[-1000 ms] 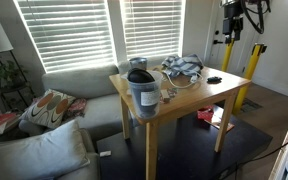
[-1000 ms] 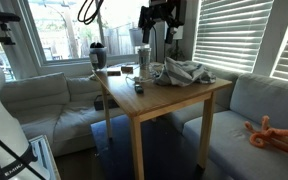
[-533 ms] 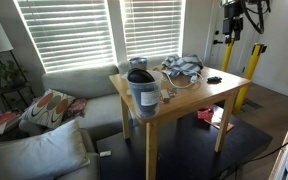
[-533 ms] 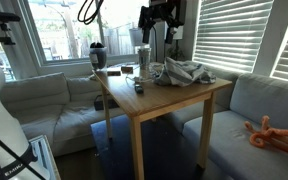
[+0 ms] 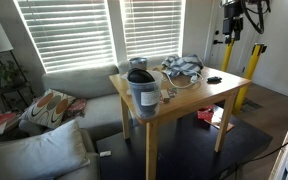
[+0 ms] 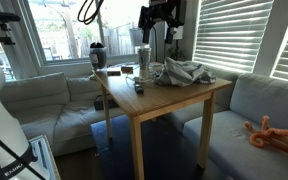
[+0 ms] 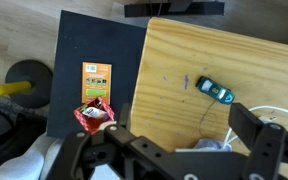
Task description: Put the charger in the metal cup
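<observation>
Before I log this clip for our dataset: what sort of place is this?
Most likely a home living room: a grey sofa, window blinds behind it, and a small wooden table.

Container (image 5: 142, 92) standing at table (image 5: 209, 95) corner; metal cup (image 5: 137, 63) sitting just behind it; cloth heap (image 5: 182, 66) lying beside cup; sofa (image 5: 79, 85) flanking table.

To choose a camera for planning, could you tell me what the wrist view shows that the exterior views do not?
Only the wrist view resolves the small teal object and the orange card on the black floor mat; elsewhere they are specks at best. Only the exterior views show the sofa, window blinds and open grey container. Both share the wooden table, white cable and the open gripper.
</observation>
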